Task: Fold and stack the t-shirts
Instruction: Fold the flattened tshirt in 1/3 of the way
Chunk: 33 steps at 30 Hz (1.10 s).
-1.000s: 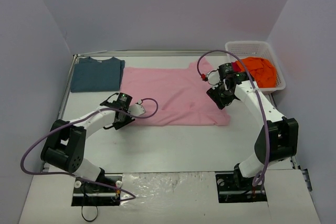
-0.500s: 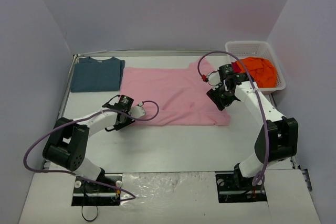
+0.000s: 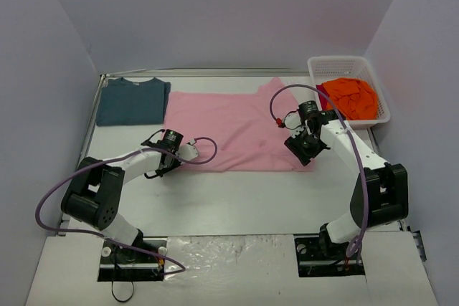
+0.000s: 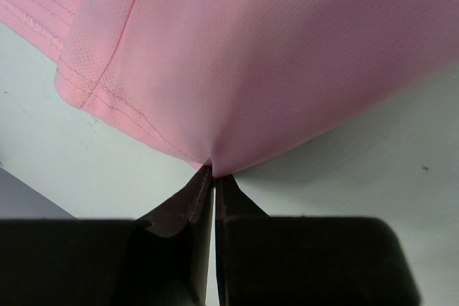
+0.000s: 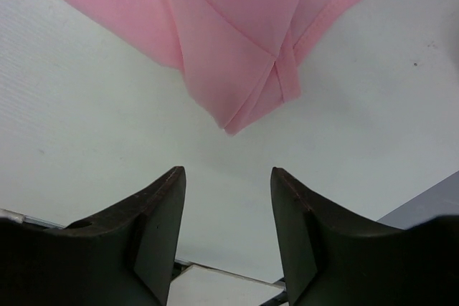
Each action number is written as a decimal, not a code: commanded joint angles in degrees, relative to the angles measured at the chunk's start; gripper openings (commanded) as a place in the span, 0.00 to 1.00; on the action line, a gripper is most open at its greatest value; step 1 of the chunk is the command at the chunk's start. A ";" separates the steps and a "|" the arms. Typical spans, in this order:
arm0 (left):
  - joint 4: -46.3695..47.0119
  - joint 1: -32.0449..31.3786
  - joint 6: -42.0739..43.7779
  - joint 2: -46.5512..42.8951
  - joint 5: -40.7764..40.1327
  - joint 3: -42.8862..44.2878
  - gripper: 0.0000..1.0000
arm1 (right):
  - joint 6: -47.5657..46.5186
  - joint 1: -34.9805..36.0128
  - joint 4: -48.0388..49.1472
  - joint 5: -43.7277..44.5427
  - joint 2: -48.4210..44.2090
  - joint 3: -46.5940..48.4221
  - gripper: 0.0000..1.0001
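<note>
Pink shirt (image 3: 229, 123) lies flat on the table (image 3: 237, 198). Left gripper (image 4: 213, 175) pinches shut on its near-left hem corner; right gripper (image 5: 226, 175) hangs open, empty, above the near-right corner, presumably so both corners lift together for an even fold.

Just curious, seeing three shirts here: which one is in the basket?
The orange t-shirt, bunched in the white basket at far right; the pink t-shirt and teal t-shirt lie flat on the table.
</note>
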 commanded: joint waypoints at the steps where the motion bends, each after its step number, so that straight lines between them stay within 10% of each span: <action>1: -1.31 -0.30 -1.81 0.09 1.59 1.61 0.02 | -1.31 -0.54 -3.44 -0.01 -2.78 -1.64 0.47; 33: -1.48 -0.22 -3.22 -1.41 2.29 0.65 0.02 | -4.04 -2.82 0.51 -1.86 11.01 -4.02 0.33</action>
